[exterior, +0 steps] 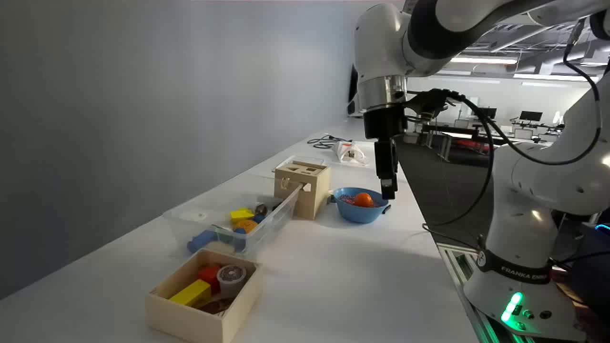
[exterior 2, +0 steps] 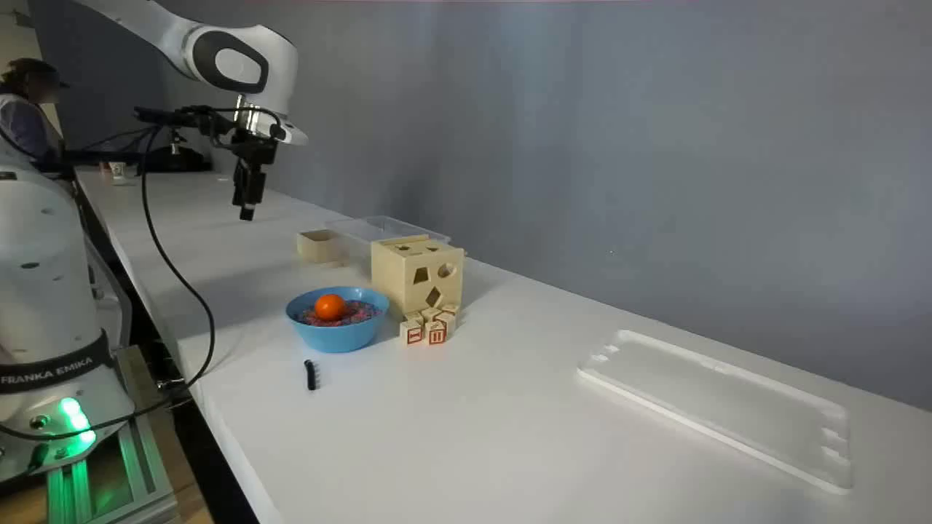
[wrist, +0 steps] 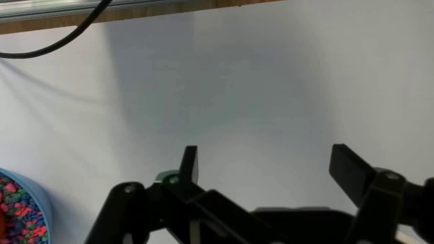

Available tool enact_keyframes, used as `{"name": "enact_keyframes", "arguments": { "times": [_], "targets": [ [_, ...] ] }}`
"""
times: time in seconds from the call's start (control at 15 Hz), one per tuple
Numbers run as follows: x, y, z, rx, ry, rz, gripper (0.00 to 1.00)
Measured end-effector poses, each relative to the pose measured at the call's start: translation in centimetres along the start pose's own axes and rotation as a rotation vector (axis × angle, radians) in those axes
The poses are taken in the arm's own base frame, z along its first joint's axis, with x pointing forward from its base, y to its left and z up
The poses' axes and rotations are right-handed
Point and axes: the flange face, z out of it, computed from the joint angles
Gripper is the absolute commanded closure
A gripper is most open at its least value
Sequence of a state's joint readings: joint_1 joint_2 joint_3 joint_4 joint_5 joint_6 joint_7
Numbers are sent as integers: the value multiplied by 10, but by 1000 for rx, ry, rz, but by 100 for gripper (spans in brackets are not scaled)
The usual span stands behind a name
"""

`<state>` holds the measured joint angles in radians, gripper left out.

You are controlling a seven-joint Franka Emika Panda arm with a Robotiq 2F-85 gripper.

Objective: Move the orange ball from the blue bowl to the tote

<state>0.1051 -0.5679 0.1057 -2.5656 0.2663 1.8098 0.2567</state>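
Note:
The orange ball (exterior: 363, 200) rests on small coloured pebbles in the blue bowl (exterior: 358, 215). Both also show in an exterior view, ball (exterior 2: 330, 307) and bowl (exterior 2: 338, 339). In the wrist view the blue bowl (wrist: 43, 206) is cut off at the lower left, with only a sliver of the orange ball (wrist: 1, 223). The tote (exterior: 274, 231), a clear plastic bin, holds several yellow, blue and other pieces; it also stands behind the wooden box (exterior 2: 389, 229). My gripper (wrist: 266, 162) is open and empty, above the table beside the bowl; it shows in both exterior views (exterior: 389, 190) (exterior 2: 247, 211).
The upright wooden box (exterior: 312, 200) stands between tote and bowl, with letter blocks (exterior 2: 429, 327) beside it. An open wooden tray (exterior: 243, 309) with pieces stands before the tote. A black piece (exterior 2: 311, 375), a white lid (exterior 2: 728, 429) and a hanging cable (wrist: 78, 32) also show.

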Motion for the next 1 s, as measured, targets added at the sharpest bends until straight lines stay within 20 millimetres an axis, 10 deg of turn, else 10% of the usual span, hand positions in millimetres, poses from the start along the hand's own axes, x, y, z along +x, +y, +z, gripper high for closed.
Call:
{"name": "enact_keyframes", "arguments": {
  "times": [0.67,1.0],
  "targets": [
    [4,4,-3,6,22,24,0],
    [18,59,-33,5,166,129,0]
  ]
}}
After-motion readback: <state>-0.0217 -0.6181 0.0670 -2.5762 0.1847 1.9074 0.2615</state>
